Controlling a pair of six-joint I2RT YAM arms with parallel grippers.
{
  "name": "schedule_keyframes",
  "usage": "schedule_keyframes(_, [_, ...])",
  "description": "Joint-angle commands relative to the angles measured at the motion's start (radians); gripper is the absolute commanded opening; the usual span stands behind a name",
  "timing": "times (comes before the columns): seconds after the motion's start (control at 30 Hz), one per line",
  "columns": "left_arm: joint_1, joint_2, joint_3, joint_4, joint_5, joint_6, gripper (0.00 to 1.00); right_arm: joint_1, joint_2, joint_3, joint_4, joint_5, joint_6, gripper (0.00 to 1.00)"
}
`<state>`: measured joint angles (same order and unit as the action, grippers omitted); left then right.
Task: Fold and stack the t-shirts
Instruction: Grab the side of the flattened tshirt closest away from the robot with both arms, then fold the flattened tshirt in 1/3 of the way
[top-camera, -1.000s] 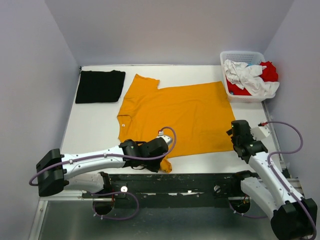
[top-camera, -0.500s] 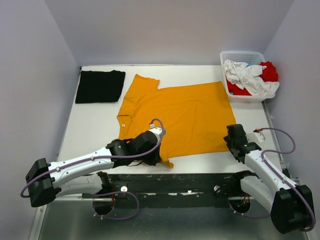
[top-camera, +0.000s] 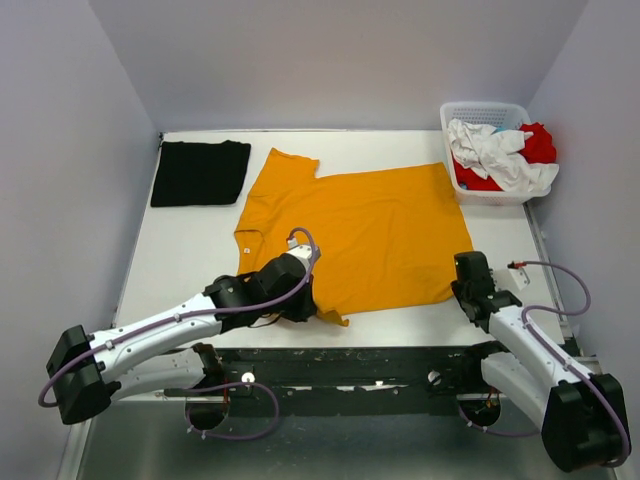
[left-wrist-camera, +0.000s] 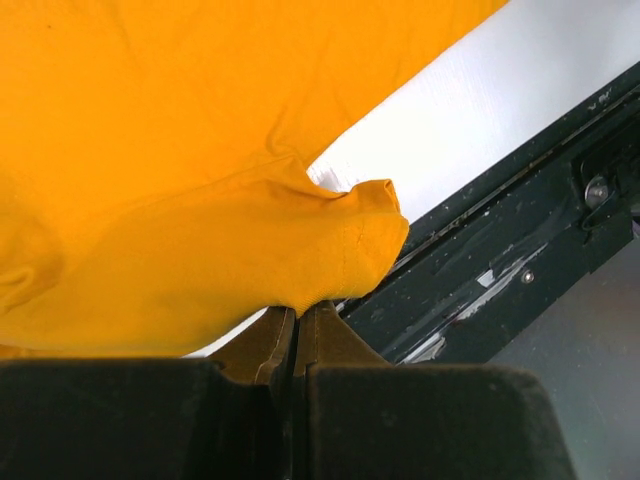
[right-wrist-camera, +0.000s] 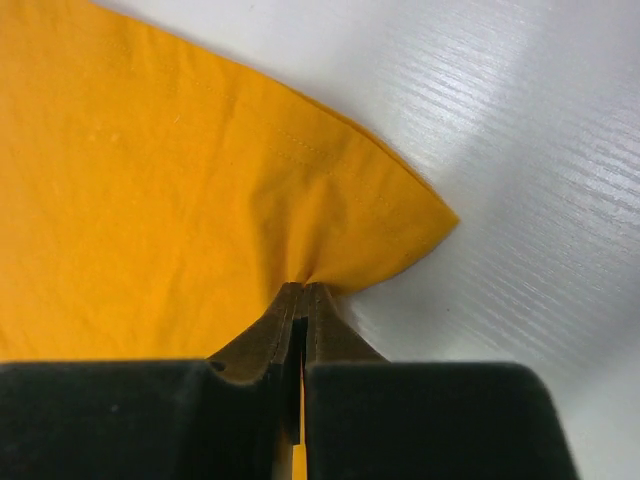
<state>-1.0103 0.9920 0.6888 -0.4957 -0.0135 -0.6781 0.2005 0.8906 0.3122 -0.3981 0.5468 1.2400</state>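
Observation:
A mustard orange-yellow t-shirt (top-camera: 350, 225) lies spread flat on the white table, collar to the left. My left gripper (top-camera: 300, 300) is shut on its near sleeve (left-wrist-camera: 340, 250), the cloth bunched at the fingertips (left-wrist-camera: 320, 318). At the shirt's near right hem corner (right-wrist-camera: 390, 230), my right gripper (top-camera: 462, 290) is shut and pinches the cloth. A black t-shirt (top-camera: 200, 172) lies folded at the far left. White (top-camera: 490, 150) and red (top-camera: 538, 143) t-shirts are heaped in the basket.
The white lattice basket (top-camera: 483, 108) stands at the far right corner. A dark metal rail (top-camera: 350, 365) runs along the table's near edge, also seen in the left wrist view as the rail (left-wrist-camera: 500, 250). Walls close in on three sides.
The right gripper moved down to the hem corner and shut on it. The left arm rose a little with the sleeve, pulling the cloth.

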Motion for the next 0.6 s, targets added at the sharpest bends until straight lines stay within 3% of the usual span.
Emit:
schedule_keyframes(0.0, [0.027, -0.030, 0.026, 0.017, -0.033, -0.002, 0.00, -0.007, -0.040, 0.004, -0.013, 0.016, -0.029, 0.01])
schedule_keyframes(0.23, [0.108, -0.041, 0.044, 0.039, -0.081, 0.023, 0.00, -0.007, 0.008, 0.112, 0.039, -0.040, -0.231, 0.01])
schedule_keyframes(0.57, [0.287, 0.053, 0.136, 0.165, -0.085, 0.129, 0.00, -0.008, 0.304, 0.363, 0.060, -0.025, -0.335, 0.01])
